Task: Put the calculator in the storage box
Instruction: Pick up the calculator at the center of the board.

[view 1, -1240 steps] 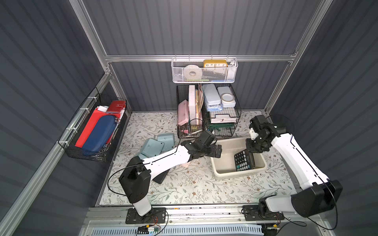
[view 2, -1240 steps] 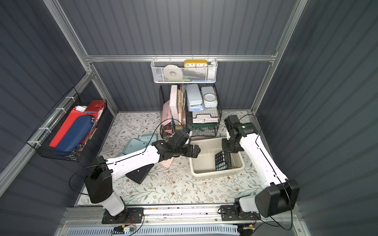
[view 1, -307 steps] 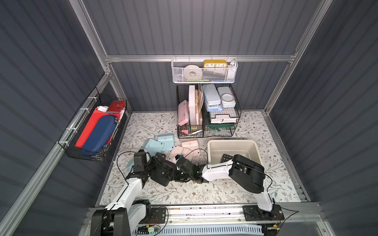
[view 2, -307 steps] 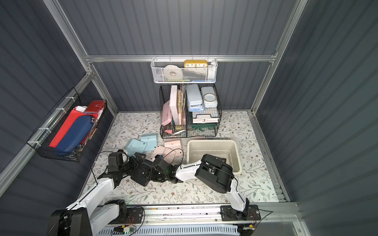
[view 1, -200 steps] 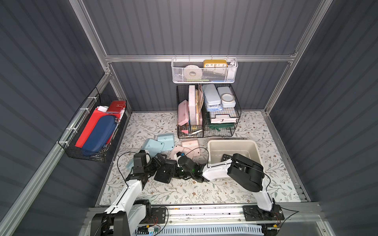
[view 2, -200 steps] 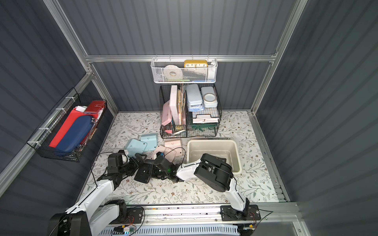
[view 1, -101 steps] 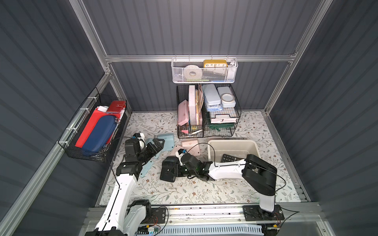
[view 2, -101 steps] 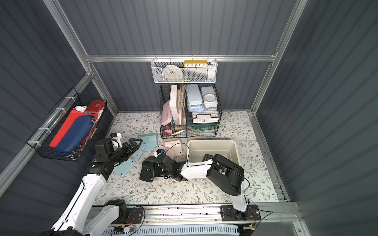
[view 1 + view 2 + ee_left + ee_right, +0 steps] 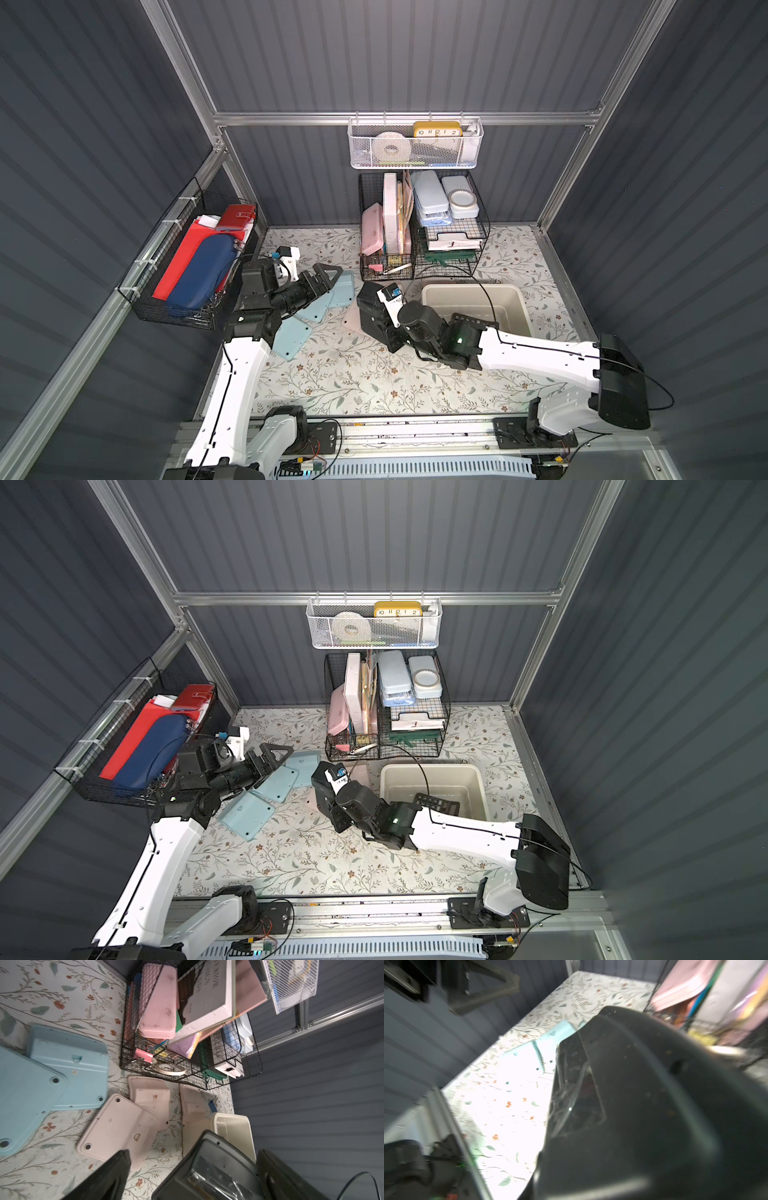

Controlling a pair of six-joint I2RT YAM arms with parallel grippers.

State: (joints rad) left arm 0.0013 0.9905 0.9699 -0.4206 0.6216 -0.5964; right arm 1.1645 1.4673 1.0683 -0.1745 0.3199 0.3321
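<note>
The right gripper (image 9: 380, 326) clamps the black rectangular plastic calculator (image 9: 365, 307) aloft at nine o'clock of the cream plastic storage box (image 9: 469, 287), presumably to clear its rim; the left gripper (image 9: 266, 762) gapes empty.

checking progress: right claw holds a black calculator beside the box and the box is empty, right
Not empty: a top view shows a second calculator lying inside the box. The rest holds: the right claw holds a black calculator beside the box.

A black calculator (image 9: 369, 319) tilts just beside the cream storage box (image 9: 469, 286), where a second calculator (image 9: 436, 803) lies.
</note>
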